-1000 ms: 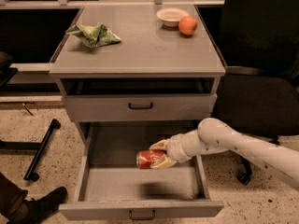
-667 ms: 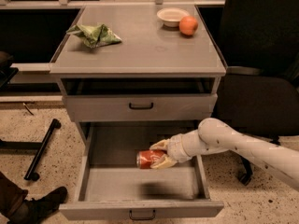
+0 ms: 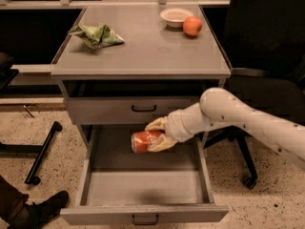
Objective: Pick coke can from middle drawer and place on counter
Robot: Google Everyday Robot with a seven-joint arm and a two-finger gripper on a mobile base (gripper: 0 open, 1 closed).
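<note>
- Camera view, gripper: the gripper (image 3: 151,137) sits inside the middle drawer (image 3: 143,213), toward its rear. Its two pale fingers (image 3: 156,124) are pinched above and below the coke can (image 3: 141,141).
- Camera view, can: the can lies on its side in the grasp, its end pointing away from the wrist. It is clear of the tray floor.
- Step in hand: judged to be the pick, with the grasp made and the placing on the counter (image 3: 143,56) not yet done.
- Next move, as judged: keep raising the can, in front of the upper drawer front (image 3: 119,112), past the counter's front rim.
- Edges: the upper drawer front and the counter lip are behind the gripper. The tray's side walls stand apart on either side.
- Open room: the tray floor nearer the camera than the gripper is bare. On the counter above, the near centre is free. The green bag (image 3: 96,35), white bowl (image 3: 175,16) and orange (image 3: 192,26) sit toward the rear.
</note>
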